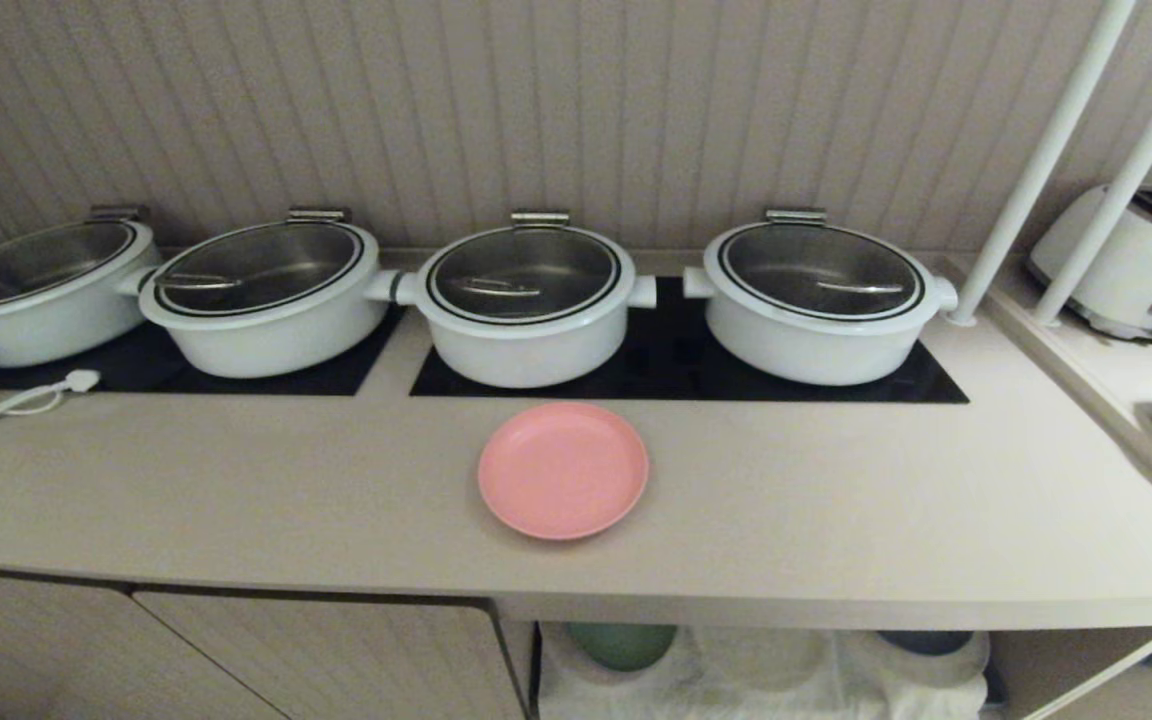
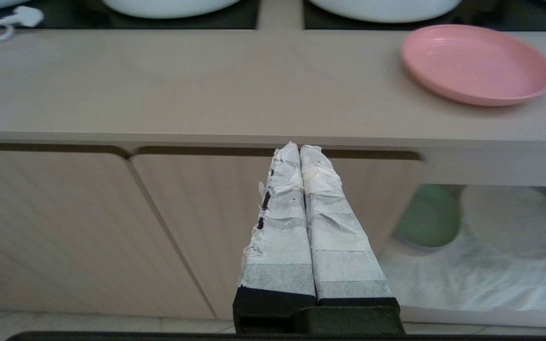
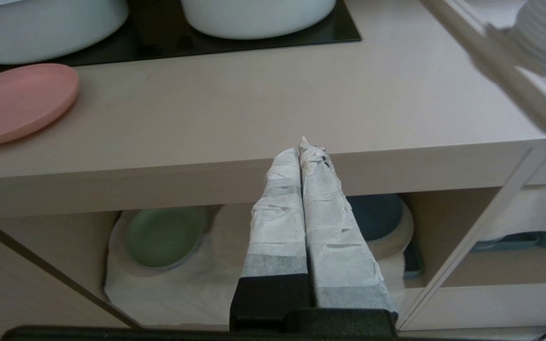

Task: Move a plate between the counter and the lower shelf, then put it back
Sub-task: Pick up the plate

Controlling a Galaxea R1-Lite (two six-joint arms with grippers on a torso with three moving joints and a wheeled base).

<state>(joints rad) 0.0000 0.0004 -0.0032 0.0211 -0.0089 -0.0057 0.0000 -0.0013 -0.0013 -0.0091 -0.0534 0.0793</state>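
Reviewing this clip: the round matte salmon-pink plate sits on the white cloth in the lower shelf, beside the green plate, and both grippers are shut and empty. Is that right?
Not quite. The round matte salmon-pink plate lies on the smooth beige counter, in front of the white lidded pots, as the head view shows. The green plate is in the lower shelf. The left gripper and right gripper are indeed shut and empty.

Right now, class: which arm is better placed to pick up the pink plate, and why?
Neither clearly. The pink plate sits centred on the counter, and both the left gripper and right gripper, jaws shut, wait in front of it, higher than its top, one on each side.
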